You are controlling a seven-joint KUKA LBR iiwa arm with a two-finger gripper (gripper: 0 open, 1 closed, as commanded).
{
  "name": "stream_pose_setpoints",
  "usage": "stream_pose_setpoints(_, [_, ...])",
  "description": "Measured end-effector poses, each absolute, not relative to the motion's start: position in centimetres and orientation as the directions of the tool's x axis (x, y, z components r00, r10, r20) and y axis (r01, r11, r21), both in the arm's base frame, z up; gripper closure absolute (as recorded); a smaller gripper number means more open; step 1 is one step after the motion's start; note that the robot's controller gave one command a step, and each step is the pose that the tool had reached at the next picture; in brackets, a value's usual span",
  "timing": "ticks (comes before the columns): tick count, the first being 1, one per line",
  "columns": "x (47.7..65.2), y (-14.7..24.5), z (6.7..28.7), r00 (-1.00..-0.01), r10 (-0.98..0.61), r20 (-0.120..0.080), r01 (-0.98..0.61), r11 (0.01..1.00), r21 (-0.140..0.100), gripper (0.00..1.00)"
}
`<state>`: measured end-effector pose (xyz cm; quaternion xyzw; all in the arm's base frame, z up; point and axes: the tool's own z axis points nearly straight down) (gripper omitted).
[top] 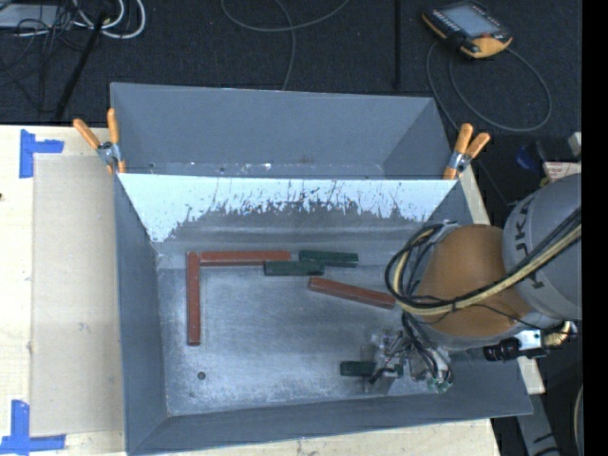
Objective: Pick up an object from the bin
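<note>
Where the arm reaches in from the right, the gripper (399, 364) sits low in the bin's (285, 350) near right corner; how far it is open cannot be told. A small dark green block (357, 370) lies at its tip, seemingly touching. Farther back: a reddish-brown stick (350, 293) — then two dark green bars (328, 256) and an L of reddish-brown sticks (194, 297).

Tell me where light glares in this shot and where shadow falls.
Camera view: glare whitens a band across the bin's back wall; the floor is evenly lit; the gripper and small dark green block beside it look slightly dimmer, front right.
</note>
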<state>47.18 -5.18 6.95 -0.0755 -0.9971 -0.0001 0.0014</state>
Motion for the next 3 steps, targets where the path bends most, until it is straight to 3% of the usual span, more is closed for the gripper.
stream_pose_setpoints(3, [47.1, -5.2, 8.1, -0.988, 0.152, 0.005, 0.152, 0.988, 0.0, 1.0])
